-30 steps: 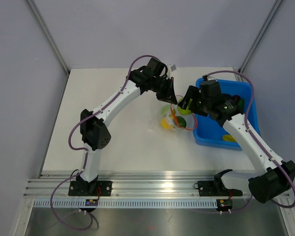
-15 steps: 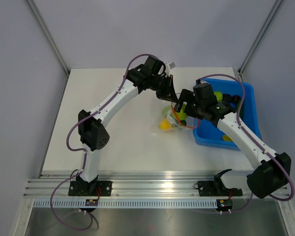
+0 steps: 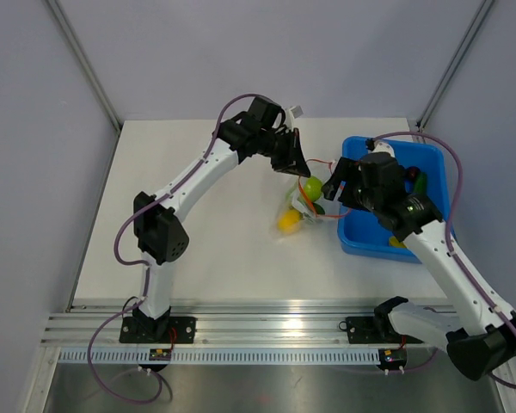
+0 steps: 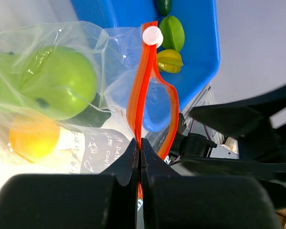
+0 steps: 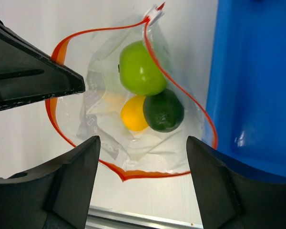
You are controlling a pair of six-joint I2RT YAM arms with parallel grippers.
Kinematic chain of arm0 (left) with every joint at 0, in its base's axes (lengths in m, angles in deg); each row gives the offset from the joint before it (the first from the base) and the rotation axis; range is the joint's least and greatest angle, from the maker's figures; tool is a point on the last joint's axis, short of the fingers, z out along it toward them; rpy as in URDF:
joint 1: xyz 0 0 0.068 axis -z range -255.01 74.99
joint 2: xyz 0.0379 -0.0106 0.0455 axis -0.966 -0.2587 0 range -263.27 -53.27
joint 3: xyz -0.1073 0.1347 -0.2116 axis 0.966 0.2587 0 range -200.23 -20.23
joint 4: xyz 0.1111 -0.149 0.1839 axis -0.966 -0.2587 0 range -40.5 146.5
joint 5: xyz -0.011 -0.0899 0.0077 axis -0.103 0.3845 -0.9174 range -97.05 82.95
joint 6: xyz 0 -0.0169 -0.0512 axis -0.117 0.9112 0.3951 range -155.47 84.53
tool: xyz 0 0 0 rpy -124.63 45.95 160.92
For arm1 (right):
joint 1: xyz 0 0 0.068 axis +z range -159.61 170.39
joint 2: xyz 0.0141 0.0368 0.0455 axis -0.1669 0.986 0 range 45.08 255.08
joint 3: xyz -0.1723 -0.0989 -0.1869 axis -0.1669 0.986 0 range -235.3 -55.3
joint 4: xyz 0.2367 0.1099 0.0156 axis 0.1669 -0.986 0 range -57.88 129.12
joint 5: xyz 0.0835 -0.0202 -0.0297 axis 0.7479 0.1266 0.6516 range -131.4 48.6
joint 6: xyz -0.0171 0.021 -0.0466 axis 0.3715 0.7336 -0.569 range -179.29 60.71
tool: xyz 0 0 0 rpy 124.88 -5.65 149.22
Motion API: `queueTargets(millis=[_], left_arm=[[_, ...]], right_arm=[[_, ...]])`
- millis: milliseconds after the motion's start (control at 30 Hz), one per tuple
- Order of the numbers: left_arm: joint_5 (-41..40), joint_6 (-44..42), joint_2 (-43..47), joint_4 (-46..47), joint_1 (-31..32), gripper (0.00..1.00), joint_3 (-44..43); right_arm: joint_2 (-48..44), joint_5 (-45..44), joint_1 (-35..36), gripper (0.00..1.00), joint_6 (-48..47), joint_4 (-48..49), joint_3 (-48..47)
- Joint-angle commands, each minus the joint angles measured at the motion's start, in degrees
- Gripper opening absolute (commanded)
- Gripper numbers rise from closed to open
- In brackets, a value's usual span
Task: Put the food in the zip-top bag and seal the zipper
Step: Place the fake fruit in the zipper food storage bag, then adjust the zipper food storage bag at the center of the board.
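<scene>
Right wrist view: right gripper (image 5: 140, 143) spread wide above the open zip-top bag (image 5: 99, 98), three fruits (image 5: 140, 69) inside, one perhaps avocado (image 5: 163, 110); left gripper (image 4: 141, 145) pinches the zipper (image 4: 137, 95).

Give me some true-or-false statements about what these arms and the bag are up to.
The left gripper pinches the zipper of the zip-top bag. True.
The right gripper holds a fruit. False: its jaws stand open and empty.
The bag holds a light green fruit, a yellow fruit and a dark green fruit. True.
The zipper is sealed. False: the mouth gapes wide.
The blue tray is empty. False: a ridged yellow-green fruit lies in it.
</scene>
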Motion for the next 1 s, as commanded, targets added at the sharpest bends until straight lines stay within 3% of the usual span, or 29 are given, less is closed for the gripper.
queueTargets(millis=[0,233,367,400,500,733,967], left_arm=[[2.1,0.7,5.1,3.2,-0.5,0.00,0.0],[2.3,0.5,5.7,3.1,-0.8,0.00,0.3],[2.0,0.2,6.9,3.0,-0.8,0.00,1.3],[1.7,-0.2,7.2,2.8,-1.1,0.00,1.9],[1.0,-1.6,8.5,2.1,-1.7,0.00,2.2],[-10.5,-6.8,9.3,-7.9,-2.3,0.00,-7.6],[-10.4,-5.2,10.6,-0.7,-2.2,0.00,5.3]], right_arm=[[-4.4,-8.7,0.5,0.79,-0.4,-3.2,0.7],[-1.7,-10.6,0.5,0.81,1.8,-3.0,6.6],[1.7,-8.0,0.1,0.52,2.9,2.0,9.6],[1.6,-7.0,0.2,0.35,2.9,2.6,9.3],[0.7,-6.9,0.1,0.03,0.8,4.3,5.5],[3.1,-1.8,0.2,0.00,-3.4,2.0,-9.2],[6.9,-0.3,0.2,0.00,-0.7,4.9,-1.5]])
